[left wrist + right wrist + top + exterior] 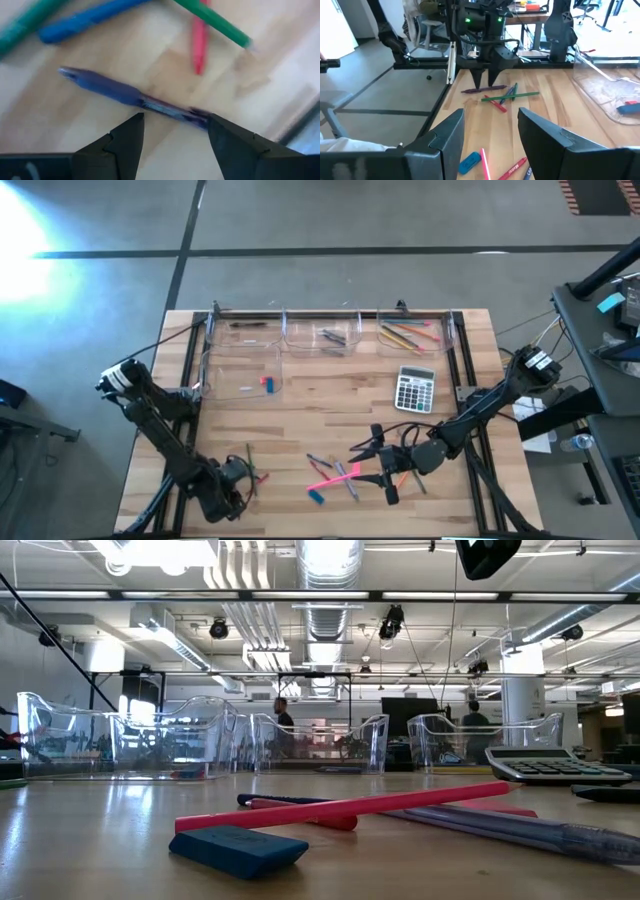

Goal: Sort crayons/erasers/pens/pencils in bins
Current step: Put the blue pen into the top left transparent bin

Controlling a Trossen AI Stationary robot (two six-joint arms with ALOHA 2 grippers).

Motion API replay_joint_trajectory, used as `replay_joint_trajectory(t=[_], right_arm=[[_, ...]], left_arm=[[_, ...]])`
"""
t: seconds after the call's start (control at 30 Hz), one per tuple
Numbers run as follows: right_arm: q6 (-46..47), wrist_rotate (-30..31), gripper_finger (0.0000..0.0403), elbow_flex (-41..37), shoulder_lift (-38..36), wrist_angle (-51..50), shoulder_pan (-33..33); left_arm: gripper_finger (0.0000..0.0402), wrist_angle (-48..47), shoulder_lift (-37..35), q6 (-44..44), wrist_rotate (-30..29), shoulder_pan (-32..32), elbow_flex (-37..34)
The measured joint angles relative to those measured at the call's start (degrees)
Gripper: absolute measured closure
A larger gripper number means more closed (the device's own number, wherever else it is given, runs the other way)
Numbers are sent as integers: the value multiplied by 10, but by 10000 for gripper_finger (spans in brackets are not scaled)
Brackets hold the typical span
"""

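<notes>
Four clear bins (322, 332) stand on the worktop (330, 395), three in a row and one in front. One calculator (414, 389) lies there, and two arms reach over the worktop.

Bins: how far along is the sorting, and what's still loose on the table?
Partly done. The bins along the far edge already hold items, including pencils. In hand: the left gripper is open, straddling a blue-purple pen, not yet gripped. The right gripper hangs open, empty. Left: a blue eraser, pink sticks and the green and red sticks beside the left gripper.
</notes>
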Motion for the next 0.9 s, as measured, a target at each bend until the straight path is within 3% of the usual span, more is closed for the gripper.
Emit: replay_joint_trajectory(t=[0.23, 0.67, 0.9], right_arm=[[3, 0, 227, 0, 0, 3, 0], [3, 0, 227, 0, 0, 3, 0], [3, 0, 227, 0, 0, 3, 0]], left_arm=[[199, -12, 13, -15, -33, 2, -4], [199, -36, 11, -21, 43, -7, -1], [199, -32, -28, 1, -2, -9, 14]])
